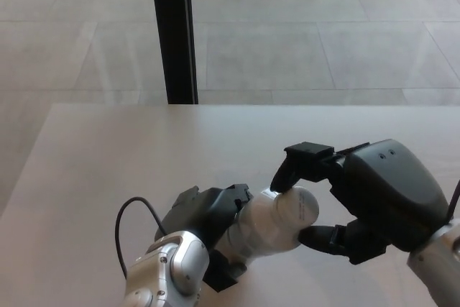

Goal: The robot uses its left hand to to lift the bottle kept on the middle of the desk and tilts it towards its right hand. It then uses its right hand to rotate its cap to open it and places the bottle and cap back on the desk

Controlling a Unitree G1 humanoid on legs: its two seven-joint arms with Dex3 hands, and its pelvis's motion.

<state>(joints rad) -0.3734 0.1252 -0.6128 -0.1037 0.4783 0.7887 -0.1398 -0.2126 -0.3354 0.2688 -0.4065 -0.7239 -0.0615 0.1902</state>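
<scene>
Left hand [208,224] clamped round white bottle [262,228], tilted above bench [108,156]. Right hand [359,203] pinches cap [298,206]. Bottle looks light, stiff, smooth; likely slippery, so grip body firmly.

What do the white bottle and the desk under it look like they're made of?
The white bottle looks like smooth plastic with a soft sheen, going by its faint highlights and moulded, rounded shoulder. The pale desk looks like matte wood or wood-look laminate: faint grain streaks, no glare. Which one, I cannot tell.
</scene>
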